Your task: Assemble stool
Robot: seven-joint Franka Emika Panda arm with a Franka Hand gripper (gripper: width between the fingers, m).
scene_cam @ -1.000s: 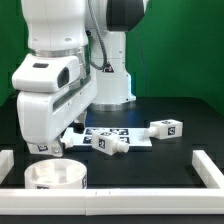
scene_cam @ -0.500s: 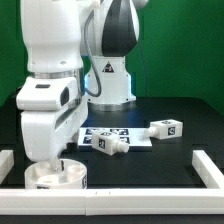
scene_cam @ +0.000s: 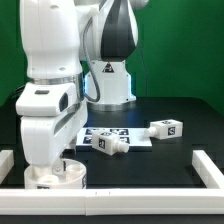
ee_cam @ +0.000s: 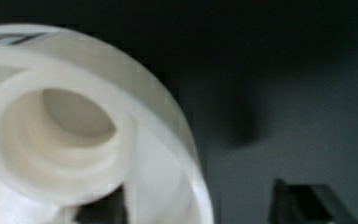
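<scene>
Firstly, from the exterior view. Found low at the exterior view's left a round white plastic disc seat (scene_cam: 55, 178), lying on the black table (scene_cam: 150, 165) just behind the long white front border rail (scene_cam: 130, 190). Seen directly above it the two-finger gripper (scene_cam: 61, 162) of the big white robot arm (scene_cam: 50, 90), pointing straight down and reaching the top of the seat. Cannot tell from here if touching, because fingertips are hidden by the arm body and the seat. Found near the middle a short chunky white leg (scene_cam: 110, 145) with a black-and-white tag, lying on its side at the front edge of the thin flat marker board (scene_cam: 128, 135). Noticed a second white leg (scene_cam: 165, 128) further to the exterior view's right, off that board, also on its side.

Then, from the wrist view. Shows mostly the seat (ee_cam: 149, 110), very close and blurred, with a round hollow (ee_cam: 60, 125) in its face and part of a black marker tag (ee_cam: 16, 38) near its edge. Seen one dark finger (ee_cam: 311, 202) outside the seat's rim, over the table. Seen also another dark shape on the inner side of the rim, too blurred to name. Fingers still spread, not yet pinching the seat's rim.
</scene>
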